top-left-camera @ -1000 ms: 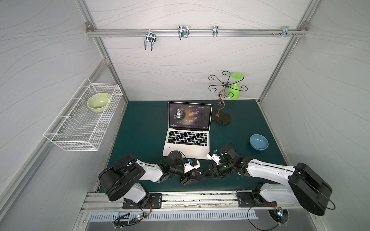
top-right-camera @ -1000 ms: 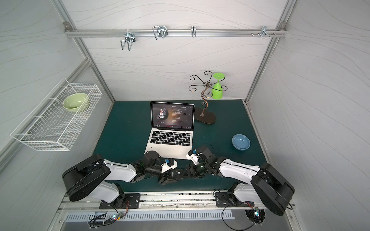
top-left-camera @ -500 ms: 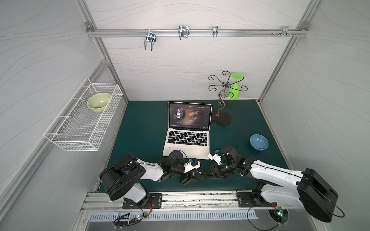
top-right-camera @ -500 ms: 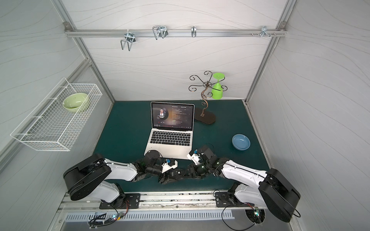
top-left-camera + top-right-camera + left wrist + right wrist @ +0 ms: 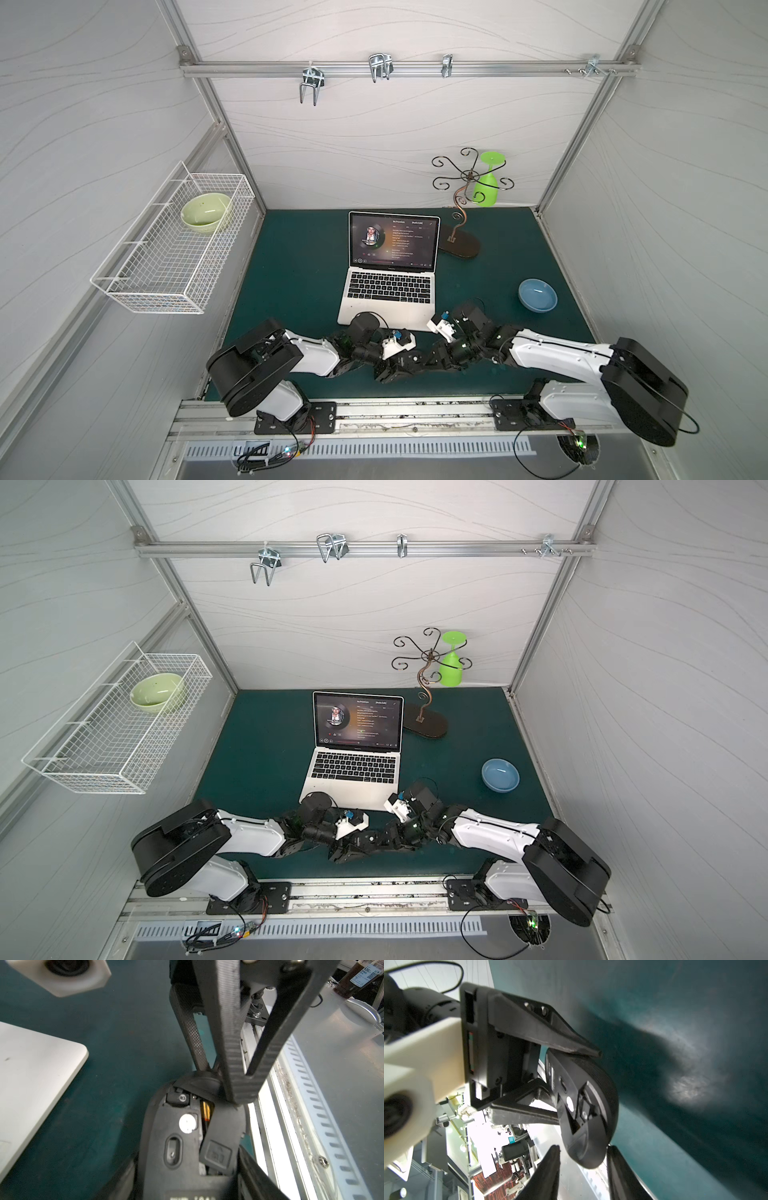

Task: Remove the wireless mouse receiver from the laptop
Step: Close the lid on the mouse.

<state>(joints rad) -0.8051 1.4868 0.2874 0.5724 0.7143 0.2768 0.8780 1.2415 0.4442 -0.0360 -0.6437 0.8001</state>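
At the front edge, both grippers meet on an upturned mouse

Nearest the worktop's (image 5: 299,270) front edge, about midway along it, the left gripper (image 5: 579,1086) is clamped on a black mouse (image 5: 172,1126). It has one finger on each long side, and the mouse's underside is turned toward its wrist camera. The mouse's long axis runs along the front edge, pointing from the left gripper straight at the right gripper (image 5: 223,1085), which faces it end-on. The right gripper's fingers stand apart astride that end, one tip by the battery lid (image 5: 224,1126), which sits ajar. Whether they pinch anything cannot be told. Beside the lid a small black piece (image 5: 179,1098) with a round mark sits in a recess. It may be the receiver, stowed there, though that is only a guess.

Farther back, the laptop (image 5: 386,309) lies open in the middle of the worktop, screen toward the back edge, its front edge just behind both wrists. No receiver can be made out along its sides in the top views. If one is plugged in there, the right arm, with its wrist just beside the laptop's front right corner, looks better placed for that side. The left arm looks better placed for the left side.
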